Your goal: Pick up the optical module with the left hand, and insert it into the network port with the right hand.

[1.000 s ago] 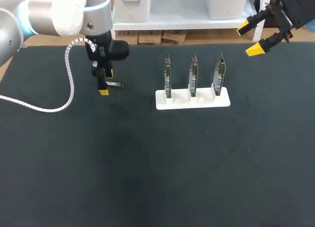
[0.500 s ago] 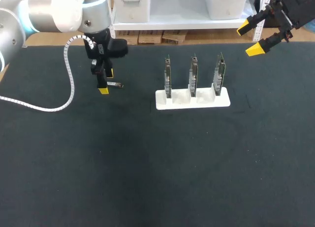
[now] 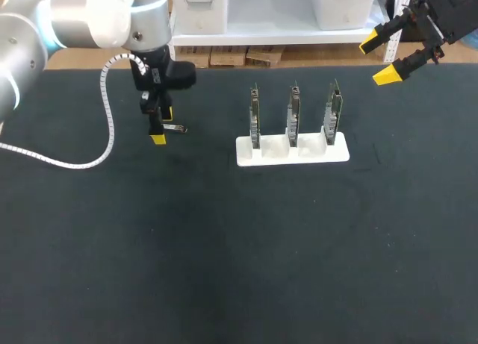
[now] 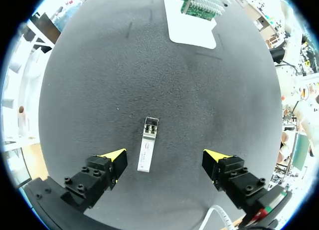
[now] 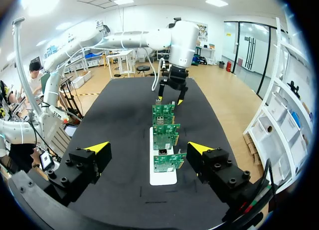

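On mat (image 3: 224, 254), far-left part: module (image 4: 147, 150), small silver bar, lying flat, well apart from rack (image 3: 293, 151). Not gripped.

Directly above it: left gripper (image 4: 166, 156), pointing straight down, open wide. From left wrist view: module on mat between the two fingers, nearer one than the other, touching neither. Long axis crosswise to the line joining the fingertips, one end toward rack. From head view: one yellow tip low, just beside module; module's end showing on the rack side of the gripper.

From left arm: white coiled cable (image 3: 107, 135), looping down onto mat and off past the left edge.

Mid-mat, toward far edge: rack, white base with three green boards (image 3: 293, 113) upright in a row, parallel, one per slot. Detail on the boards too small to make out in head view.

At far-right corner, raised over mat's far edge: right gripper (image 3: 378, 59), well apart from rack and module. Fingers spread, nothing between them. From right wrist view: rack ahead of the gripper, seen end-on, boards one behind another; left arm beyond the rack, its gripper down near mat.
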`<state>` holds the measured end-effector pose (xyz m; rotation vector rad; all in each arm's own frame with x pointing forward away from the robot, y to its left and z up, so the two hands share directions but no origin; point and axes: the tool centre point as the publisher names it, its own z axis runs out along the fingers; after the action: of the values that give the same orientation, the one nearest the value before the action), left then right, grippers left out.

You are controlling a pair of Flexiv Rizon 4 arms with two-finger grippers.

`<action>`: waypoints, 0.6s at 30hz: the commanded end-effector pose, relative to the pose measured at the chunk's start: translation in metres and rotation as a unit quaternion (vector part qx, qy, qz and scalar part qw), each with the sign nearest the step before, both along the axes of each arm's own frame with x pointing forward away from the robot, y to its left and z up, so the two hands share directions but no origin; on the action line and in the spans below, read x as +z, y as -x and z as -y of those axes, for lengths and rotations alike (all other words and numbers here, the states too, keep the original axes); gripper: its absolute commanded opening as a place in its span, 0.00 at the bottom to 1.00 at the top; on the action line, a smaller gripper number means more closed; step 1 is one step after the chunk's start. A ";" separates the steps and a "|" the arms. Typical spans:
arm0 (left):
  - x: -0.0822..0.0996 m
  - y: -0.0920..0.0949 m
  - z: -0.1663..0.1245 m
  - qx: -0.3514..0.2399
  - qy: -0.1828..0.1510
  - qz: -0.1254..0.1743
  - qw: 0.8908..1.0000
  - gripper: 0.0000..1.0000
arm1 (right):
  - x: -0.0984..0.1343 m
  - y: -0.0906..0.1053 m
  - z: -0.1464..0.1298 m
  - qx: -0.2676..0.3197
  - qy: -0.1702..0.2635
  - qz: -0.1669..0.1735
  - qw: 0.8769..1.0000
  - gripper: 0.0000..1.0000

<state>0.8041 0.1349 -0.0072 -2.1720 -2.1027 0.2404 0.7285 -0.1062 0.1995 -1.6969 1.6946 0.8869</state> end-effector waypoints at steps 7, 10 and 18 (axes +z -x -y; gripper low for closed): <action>-0.004 -0.007 -0.003 0.000 0.000 -0.007 1.000 1.00 | 0.000 0.002 0.000 -0.002 0.000 0.001 1.000 1.00; -0.002 -0.009 -0.004 0.001 -0.001 -0.005 1.000 1.00 | 0.000 0.002 0.000 -0.002 0.000 0.001 1.000 1.00; 0.000 -0.023 -0.006 -0.002 -0.007 -0.003 1.000 1.00 | 0.000 0.002 0.000 -0.002 0.000 0.001 1.000 1.00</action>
<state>0.8145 0.1428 -0.0064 -2.1790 -2.1099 0.2148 0.7285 -0.1062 0.1995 -1.6968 1.6946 0.8869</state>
